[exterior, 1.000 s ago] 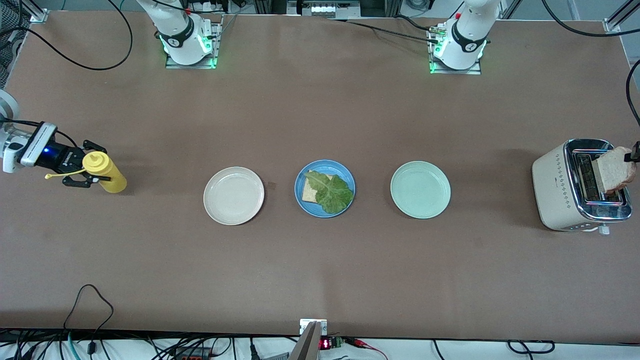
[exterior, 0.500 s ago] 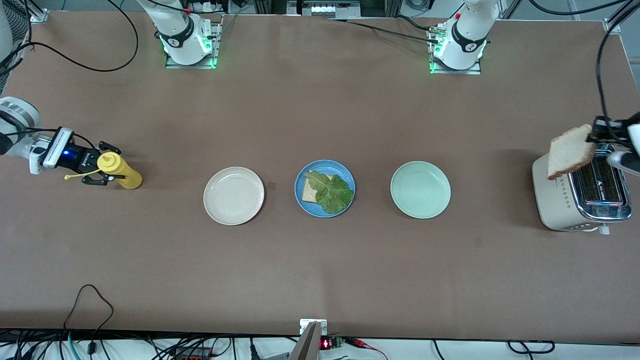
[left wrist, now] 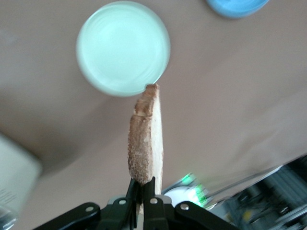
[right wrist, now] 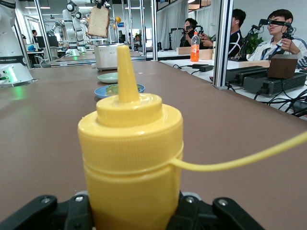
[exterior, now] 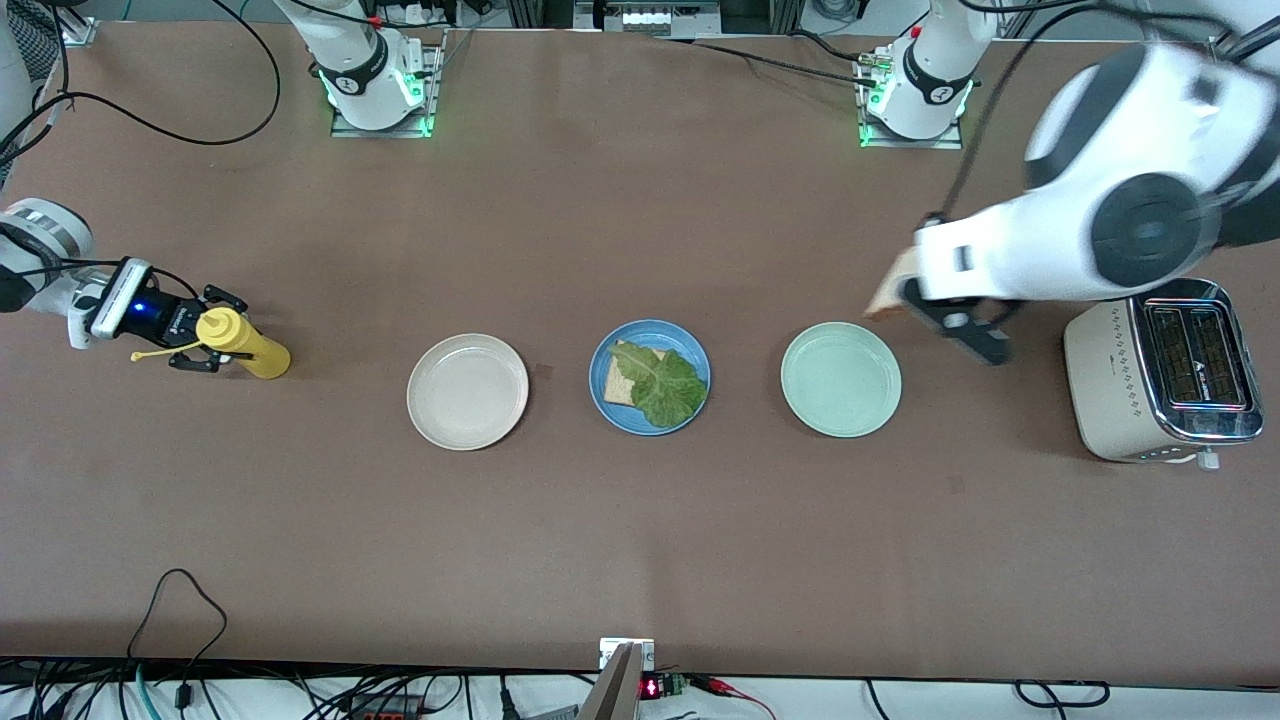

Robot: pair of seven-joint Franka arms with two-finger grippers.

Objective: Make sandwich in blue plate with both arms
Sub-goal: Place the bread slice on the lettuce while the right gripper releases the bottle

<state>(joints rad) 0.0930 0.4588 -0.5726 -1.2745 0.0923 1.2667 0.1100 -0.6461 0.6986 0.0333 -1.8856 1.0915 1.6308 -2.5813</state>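
Fingers clamp one bread slice; three plates below.

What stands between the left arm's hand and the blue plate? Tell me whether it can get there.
Probably yes. The left hand, shut on the bread slice, hangs beside the mint-green plate, which lies flat between it and the blue plate. Nothing upright stands between them.

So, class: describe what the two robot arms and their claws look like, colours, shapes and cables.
Both arms are white, rounded and jointed, with black bands at the joints, black cables trailing, and green lights at the bases. The left claw and right claw are black with two fingers; a blue light glows on the right wrist.
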